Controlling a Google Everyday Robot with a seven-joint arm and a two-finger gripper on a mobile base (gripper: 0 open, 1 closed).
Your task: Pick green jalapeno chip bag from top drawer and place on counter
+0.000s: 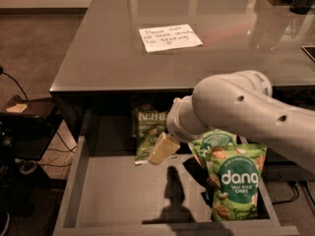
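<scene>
An office snack corner, by the look of it: brown carpet [34, 38], loose cables [16, 84] at left, a handwritten paper note [170, 37] on the glossy grey counter [98, 58], and an open top drawer [118, 191] stocked with dang rice chip bags [236, 181], over which the gripper [163, 149] hangs.
</scene>
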